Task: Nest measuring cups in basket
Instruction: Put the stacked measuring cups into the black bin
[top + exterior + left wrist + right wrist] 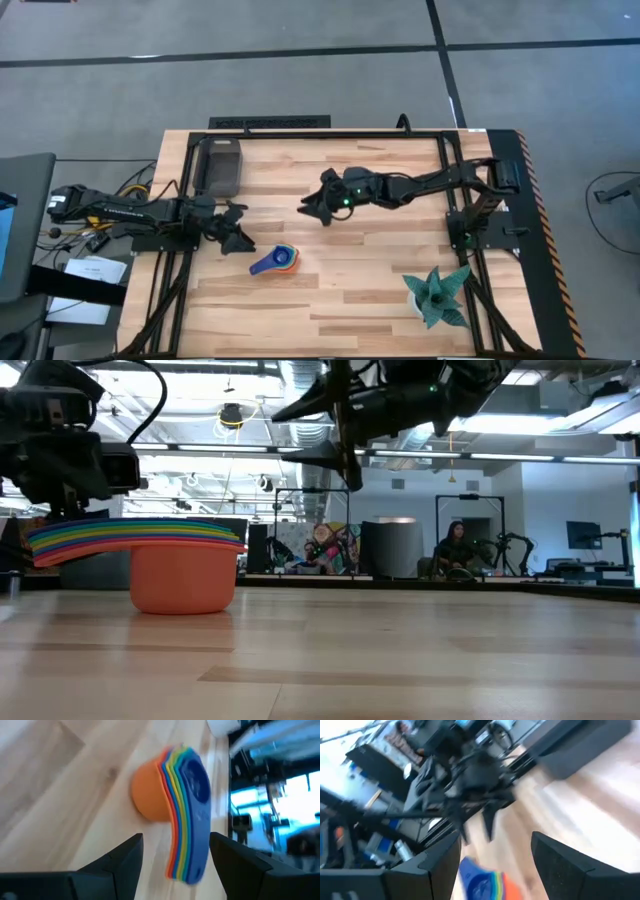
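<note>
The measuring cups [278, 262] sit nested in one stack on the bare table. The orange cup [183, 576] is outermost with its base on the wood, and the blue one [196, 775] is innermost. Their fanned handles [187, 855] jut toward my left gripper [235, 232]. It is open, and in its wrist view its fingers stand on either side of the handle ends without touching. The dark grey basket [220, 165] stands at the far left, apart from the cups. My right gripper [312, 208] hangs open over the table's middle, holding nothing.
A teal spiky plant [438, 295] stands near the right front corner. A black metal frame [455, 160] runs along the table's far and right sides. Bare wood lies between the cups and the plant.
</note>
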